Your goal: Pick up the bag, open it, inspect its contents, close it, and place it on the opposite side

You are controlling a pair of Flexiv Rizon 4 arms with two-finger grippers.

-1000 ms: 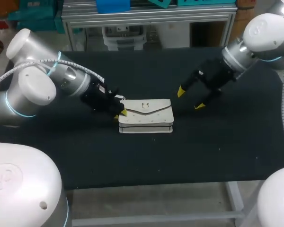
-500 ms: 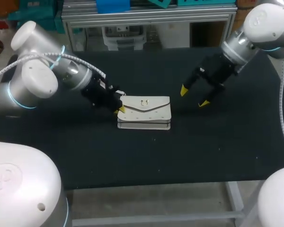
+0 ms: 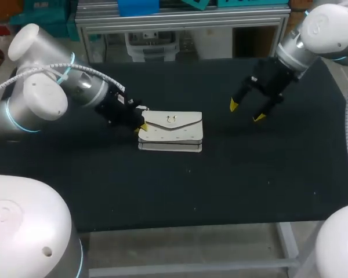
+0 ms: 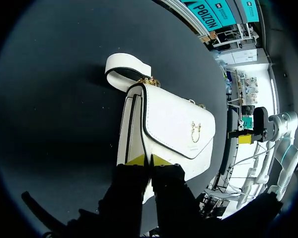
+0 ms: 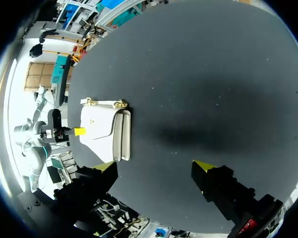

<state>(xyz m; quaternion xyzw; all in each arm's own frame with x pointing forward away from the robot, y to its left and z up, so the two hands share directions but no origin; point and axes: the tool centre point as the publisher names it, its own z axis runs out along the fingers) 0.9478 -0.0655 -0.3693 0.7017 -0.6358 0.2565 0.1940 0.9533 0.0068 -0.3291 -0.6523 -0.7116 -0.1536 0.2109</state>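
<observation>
Our left pincer (image 3: 142, 126) pinches the left end of the white bag (image 3: 171, 131). The bag lies in the middle of the black tabletop (image 3: 249, 179). Our right pincer (image 3: 245, 111) hangs wide open, well apart on the far right.

Pale bag (image 3: 171, 132) on a matt black table (image 3: 162, 191)

The bag looks like smooth, faintly shiny white leather or imitation leather, its flap edged in dark trim. Its clasp (image 4: 194, 133) and chain links (image 4: 148, 81) are polished gold-coloured metal. The table top is matt and cloth-like, flecked with pale specks. The left arm (image 3: 37, 101) and right arm (image 3: 330, 26) wear glossy white shells beside satin grey metal. The left gripper (image 4: 148, 159) and right gripper (image 5: 154, 165) have matt black bodies.
</observation>
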